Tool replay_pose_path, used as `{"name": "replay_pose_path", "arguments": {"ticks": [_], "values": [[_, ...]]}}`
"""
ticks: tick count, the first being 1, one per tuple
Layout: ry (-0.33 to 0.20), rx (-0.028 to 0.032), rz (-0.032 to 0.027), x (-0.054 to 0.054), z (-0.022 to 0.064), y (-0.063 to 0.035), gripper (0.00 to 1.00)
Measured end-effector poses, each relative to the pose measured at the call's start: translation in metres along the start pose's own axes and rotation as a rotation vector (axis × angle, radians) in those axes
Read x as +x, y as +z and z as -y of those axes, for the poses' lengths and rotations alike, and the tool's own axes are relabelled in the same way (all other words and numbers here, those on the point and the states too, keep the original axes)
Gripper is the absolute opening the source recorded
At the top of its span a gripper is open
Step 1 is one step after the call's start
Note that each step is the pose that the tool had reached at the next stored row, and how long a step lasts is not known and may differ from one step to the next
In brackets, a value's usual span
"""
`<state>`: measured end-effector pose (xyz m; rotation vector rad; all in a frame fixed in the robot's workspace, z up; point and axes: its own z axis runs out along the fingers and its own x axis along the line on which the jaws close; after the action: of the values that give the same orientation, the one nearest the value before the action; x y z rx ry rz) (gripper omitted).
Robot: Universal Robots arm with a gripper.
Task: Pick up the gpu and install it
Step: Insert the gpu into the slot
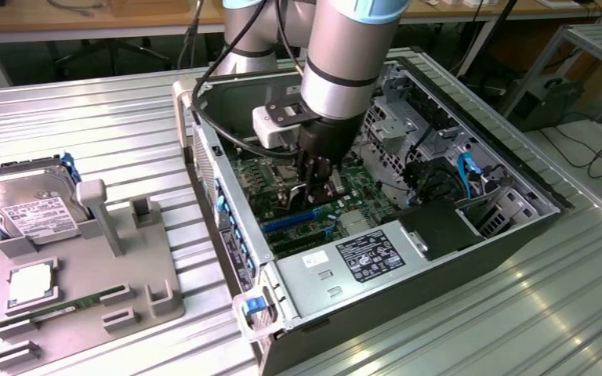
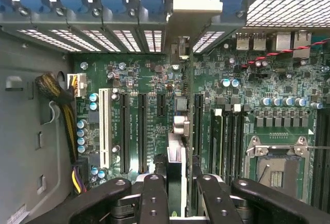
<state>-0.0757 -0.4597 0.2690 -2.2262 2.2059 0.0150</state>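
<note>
the gpu [image 2: 176, 131] shows edge-on between the gripper [image 2: 175, 198] fingers, its lower end hidden behind them, so its faces cannot be read. in the exterior view the gripper [image 1: 316, 178] covers most of the card. beside the computer case [image 1: 510, 227], the hard drive [image 1: 27, 205] label is too small to read.

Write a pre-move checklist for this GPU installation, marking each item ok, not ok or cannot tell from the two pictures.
1. Card gripped: the hand is shut on the gpu, held edge-on: ok.
2. Hand inside the open computer case, above the motherboard: ok.
3. Card runs parallel to the long black expansion slots: ok.
4. Card seated in a slot: cannot tell.
5. Yellow cable bundle lies off to the side, away from the card: ok.
6. Hard drive rests outside on the grey holder: ok.
</note>
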Motion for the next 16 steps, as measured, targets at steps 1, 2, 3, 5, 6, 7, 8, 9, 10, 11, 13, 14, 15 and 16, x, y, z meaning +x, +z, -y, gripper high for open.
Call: {"name": "replay_pose_path", "arguments": {"ticks": [1,2,3,5,6,7,8,9,10,11,13,14,15,16], "values": [[0.0,0.0,0.0,0.0,0.0,0.0017,0.27],[0.0,0.0,-0.0001,0.0001,0.0,0.0031,0.27],[0.0,0.0,-0.0001,0.0001,0.0,0.0044,0.27],[0.0,-0.0001,-0.0002,0.0001,-0.0003,0.0057,0.27],[0.0,-0.0001,-0.0003,0.0001,-0.0008,0.0057,0.27],[0.0,-0.0001,-0.0002,0.0001,-0.0012,0.0058,0.27],[0.0,0.0,-0.0001,0.0002,-0.0014,0.0061,0.27],[0.0,0.0,-0.0001,0.0002,-0.0015,0.0064,0.27],[0.0,0.0,-0.0001,0.0001,-0.0016,0.0067,0.27],[0.0,0.0,-0.0001,0.0001,-0.0019,0.0069,0.27],[0.0,0.0,0.0,0.0001,-0.0027,0.0077,0.27],[0.0,0.0001,0.0001,0.0001,-0.003,0.0081,0.27],[0.0,0.0001,0.0002,0.0001,-0.0031,0.0087,0.27],[0.0,0.0,0.0001,0.0001,-0.0032,0.0093,0.27]]}}
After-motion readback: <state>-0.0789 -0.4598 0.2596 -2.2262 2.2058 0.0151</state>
